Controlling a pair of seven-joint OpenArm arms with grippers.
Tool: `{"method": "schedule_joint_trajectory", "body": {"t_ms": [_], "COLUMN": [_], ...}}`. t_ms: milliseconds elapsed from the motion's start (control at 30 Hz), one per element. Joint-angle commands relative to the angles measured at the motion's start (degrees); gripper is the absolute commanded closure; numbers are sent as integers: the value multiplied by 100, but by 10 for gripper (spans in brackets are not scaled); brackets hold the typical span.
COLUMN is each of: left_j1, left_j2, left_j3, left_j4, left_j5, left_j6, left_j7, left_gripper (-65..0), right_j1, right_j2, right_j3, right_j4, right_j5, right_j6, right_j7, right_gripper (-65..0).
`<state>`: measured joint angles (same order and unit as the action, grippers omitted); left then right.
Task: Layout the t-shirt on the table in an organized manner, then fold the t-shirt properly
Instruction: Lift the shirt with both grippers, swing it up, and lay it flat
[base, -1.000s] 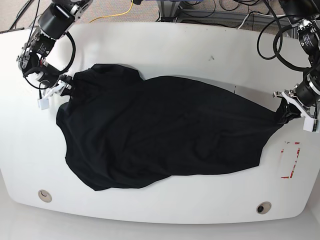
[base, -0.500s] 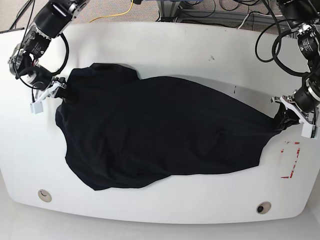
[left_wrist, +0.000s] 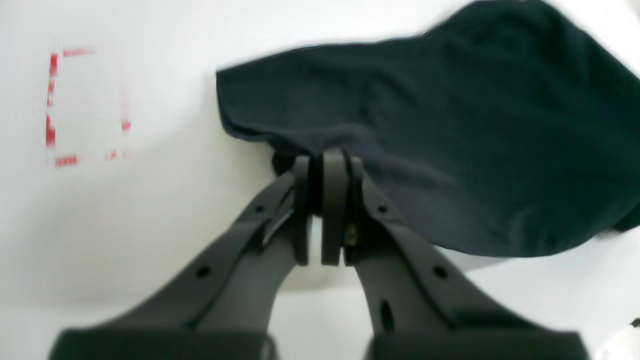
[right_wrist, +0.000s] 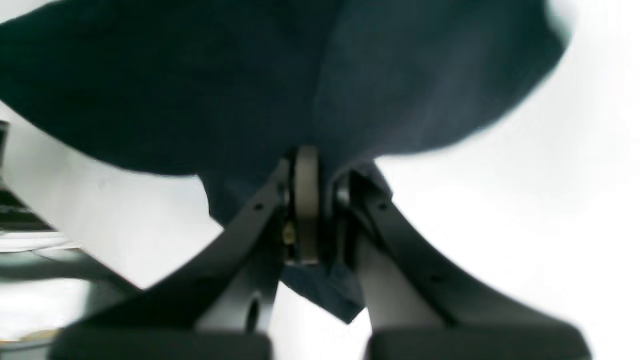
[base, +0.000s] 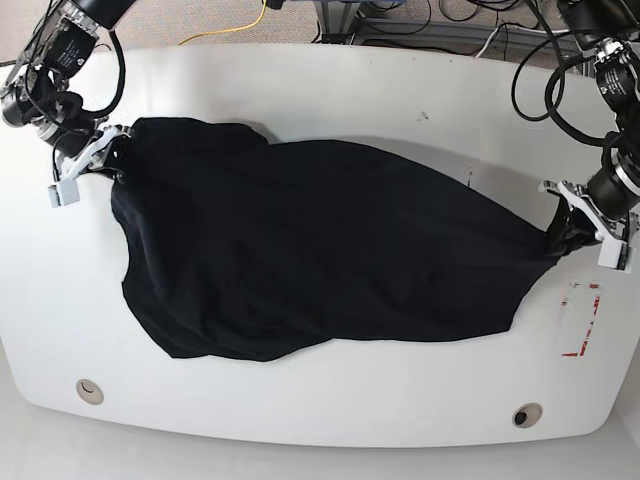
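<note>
Across the table (base: 330, 90), seen from the base camera, the t-shirt (base: 320, 250) lies stretched in a long dark shape between my two grippers, its bulk resting on the white top and both ends pulled to points. My left gripper (base: 566, 228) sits at the shirt's tapered end, just beside the red tape outline (base: 585, 320), with the arm reaching down from the table's far corner and the wrist bent toward the cloth; its jaws are pinched together on a bunched tip of fabric. My right gripper (base: 108, 152) is at the shirt's opposite end, near the other far corner, the arm curling down from above with cables looping around it, jaws clamped on the shirt's edge. Two round grommet holes (base: 89, 391) sit along the near edge, clear of the shirt. From the left wrist camera, my left gripper (left_wrist: 325, 162) has its dark fingers (left_wrist: 334, 200) pressed together on a fold of the t-shirt (left_wrist: 450, 140), which fans out away from the tips, while the red tape outline (left_wrist: 75, 107) shows off to one side on bare table (left_wrist: 150, 225). From the right wrist camera, blurred, my right gripper (right_wrist: 312, 170) bites the t-shirt (right_wrist: 250, 85), a flap of cloth hanging down between the fingers (right_wrist: 306, 200).
</note>
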<state>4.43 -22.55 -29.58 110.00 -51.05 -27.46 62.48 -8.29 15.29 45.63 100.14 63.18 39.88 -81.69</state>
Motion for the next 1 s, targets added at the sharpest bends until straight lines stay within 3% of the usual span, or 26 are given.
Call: {"method": "schedule_joint_trajectory", "body": {"t_ms": [0,333,600,967], "left_j1": [-385,-2706,-4350,-5898], "left_j2": [-106,-97,-53,131], "left_j3": [-35,545,1196,1187], "left_j4": [222,249,64,-938], "left_j5": [-87,28,722,784], "left_j6": [-45,-27,-27,-27], "left_j7": [-186,-177,-177,-177], "left_gripper": [-8,-10,-10,-10], "right_j1": [280,1581,3269,5792], "right_j2": [366,1289,2018,2713], "right_j3": [13,-400,-1068,-2176], "right_j4": [461,285,-1060,-3108], "right_j5": [210,183,183,183], "right_j6": [12,12,12,12], "right_j7": [169,169,169,169], "right_gripper": [0,0,0,0]}}
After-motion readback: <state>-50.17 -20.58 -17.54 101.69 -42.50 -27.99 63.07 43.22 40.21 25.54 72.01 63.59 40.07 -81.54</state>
